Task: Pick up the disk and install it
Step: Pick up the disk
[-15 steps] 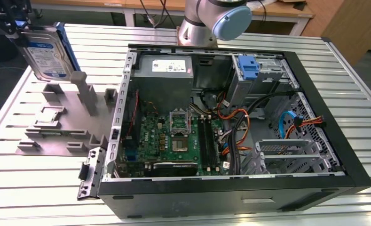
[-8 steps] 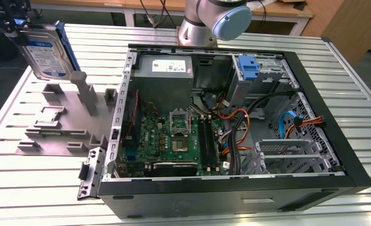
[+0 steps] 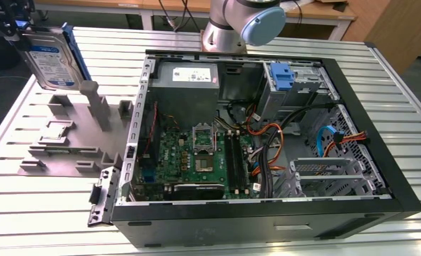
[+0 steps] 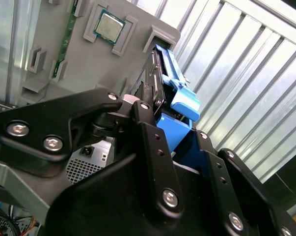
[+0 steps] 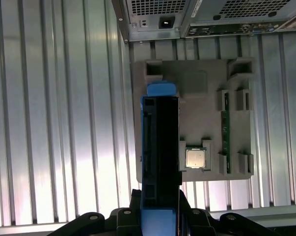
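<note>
The disk (image 3: 50, 58), a silver-grey drive with a white-and-blue label in a blue carrier, hangs upright above the grey fixture tray (image 3: 61, 160) at the exterior view's upper left. My gripper (image 3: 24, 31) is shut on its upper end. In the first wrist view the disk (image 5: 160, 147) appears edge-on, reaching from the gripper (image 5: 160, 219) out over the tray (image 5: 197, 98). In the second wrist view the black fingers (image 4: 148, 128) clamp the blue carrier (image 4: 179, 101). The disk is clear of the tray's slots.
The open computer case (image 3: 267, 216) lies to the exterior view's right of the tray. It holds a grey power-supply box (image 3: 187, 77), a motherboard (image 3: 196, 157), cables and an upright blue bracket (image 3: 282, 74) at the drive bay. A processor chip (image 5: 195, 158) sits on the tray.
</note>
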`<action>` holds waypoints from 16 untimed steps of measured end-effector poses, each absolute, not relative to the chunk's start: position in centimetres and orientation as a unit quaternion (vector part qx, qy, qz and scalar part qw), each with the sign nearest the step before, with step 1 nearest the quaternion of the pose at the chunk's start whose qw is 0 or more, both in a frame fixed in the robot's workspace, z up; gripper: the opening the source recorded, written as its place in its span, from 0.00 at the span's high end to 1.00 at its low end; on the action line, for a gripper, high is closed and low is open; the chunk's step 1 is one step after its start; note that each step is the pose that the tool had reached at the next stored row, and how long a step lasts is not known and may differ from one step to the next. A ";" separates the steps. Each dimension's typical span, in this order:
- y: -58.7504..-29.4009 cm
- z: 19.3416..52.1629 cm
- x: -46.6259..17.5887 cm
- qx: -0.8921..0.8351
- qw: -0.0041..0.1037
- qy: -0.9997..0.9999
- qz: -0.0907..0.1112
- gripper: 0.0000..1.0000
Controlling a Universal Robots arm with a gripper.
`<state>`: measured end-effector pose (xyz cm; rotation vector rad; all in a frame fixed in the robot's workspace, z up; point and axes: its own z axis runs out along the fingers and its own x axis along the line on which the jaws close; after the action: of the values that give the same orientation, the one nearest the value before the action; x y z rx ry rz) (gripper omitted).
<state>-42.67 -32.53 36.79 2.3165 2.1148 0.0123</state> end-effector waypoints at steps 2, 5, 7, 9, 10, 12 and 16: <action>-32.5 36.8 -42.7 0.739 0.003 0.674 0.005 0.63; -32.5 36.8 -42.7 0.740 0.004 0.673 0.006 0.63; -32.5 36.8 -42.7 0.740 0.004 0.673 0.006 0.63; -32.5 36.9 -42.7 0.740 0.004 0.673 0.006 0.63; -32.5 36.9 -42.7 0.740 0.004 0.673 0.006 0.63; -32.5 37.0 -42.7 0.740 0.004 0.673 0.006 0.63; -32.5 37.3 -42.7 0.740 0.004 0.673 0.006 0.63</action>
<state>-42.67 -32.53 37.26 2.3179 2.1081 0.0179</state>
